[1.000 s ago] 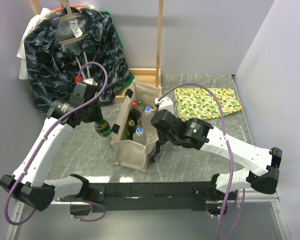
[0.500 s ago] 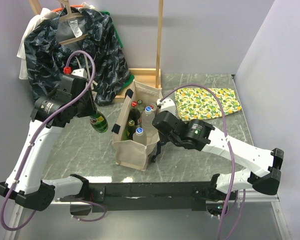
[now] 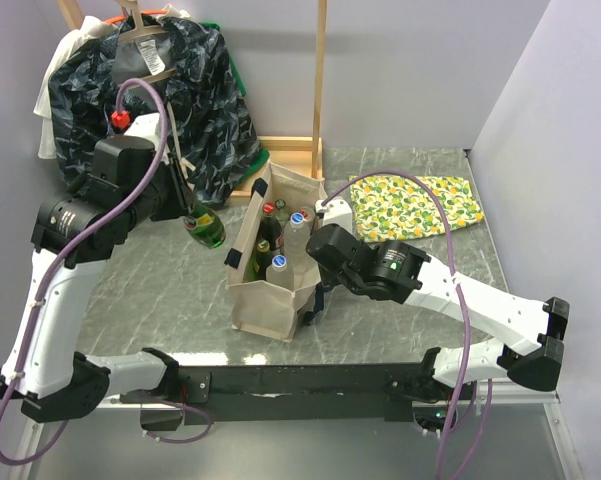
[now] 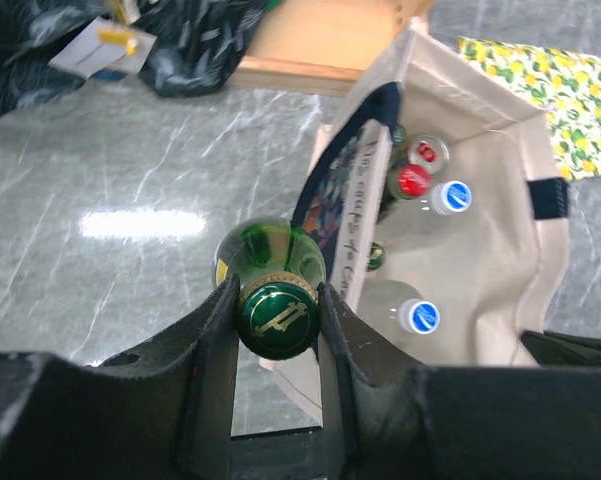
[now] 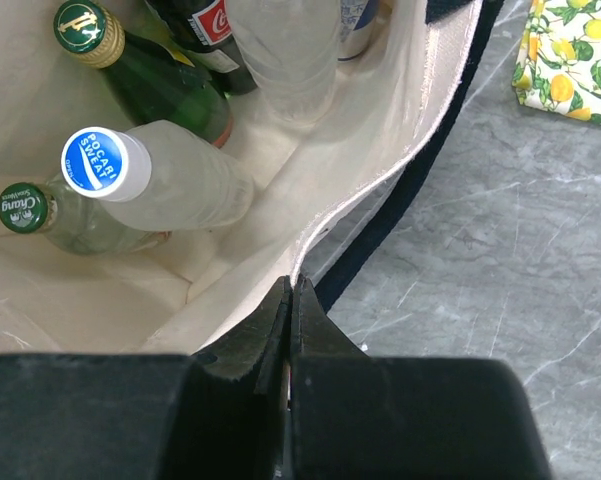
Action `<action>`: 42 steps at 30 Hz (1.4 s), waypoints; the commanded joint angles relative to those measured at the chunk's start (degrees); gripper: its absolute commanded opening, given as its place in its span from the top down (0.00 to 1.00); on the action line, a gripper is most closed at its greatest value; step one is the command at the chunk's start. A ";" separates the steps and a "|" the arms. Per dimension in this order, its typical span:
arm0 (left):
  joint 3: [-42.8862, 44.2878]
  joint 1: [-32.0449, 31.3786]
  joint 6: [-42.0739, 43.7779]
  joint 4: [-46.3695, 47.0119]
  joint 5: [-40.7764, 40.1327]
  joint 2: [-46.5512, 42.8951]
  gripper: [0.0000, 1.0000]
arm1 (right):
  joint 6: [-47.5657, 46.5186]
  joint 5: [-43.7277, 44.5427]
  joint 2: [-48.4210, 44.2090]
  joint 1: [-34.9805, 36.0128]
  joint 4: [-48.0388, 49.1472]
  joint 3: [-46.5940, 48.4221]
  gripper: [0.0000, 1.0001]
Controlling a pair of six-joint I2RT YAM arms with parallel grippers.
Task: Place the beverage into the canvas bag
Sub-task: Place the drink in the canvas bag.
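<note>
Beverage [image 4: 276, 305] clamped in left jaws; right jaws pinch canvas bag [image 5: 370, 190] rim.

Bottle cluster [image 4: 413, 181] in canvas bag [image 4: 500, 250], open room beside its right wall

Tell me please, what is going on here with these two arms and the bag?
The left hand holds a green glass bottle by its capped neck, over the table and just left of the canvas bag. The right hand is shut on the bag's rim on the right side, pinching the fabric. Several bottles are already inside the bag. The green bottle is not yet in.
</note>
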 commanded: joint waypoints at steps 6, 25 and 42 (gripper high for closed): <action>14.07 -9.65 1.18 4.51 -5.68 4.92 0.99 | -0.83 2.40 -0.68 -0.18 0.99 -0.78 1.00; 20.41 -19.06 2.85 7.84 -1.64 7.74 0.99 | -2.23 2.84 0.55 -0.18 2.31 2.39 1.00; 9.34 -30.92 -0.48 14.52 -2.95 6.16 0.99 | -5.22 3.46 3.98 -0.18 3.71 9.50 1.00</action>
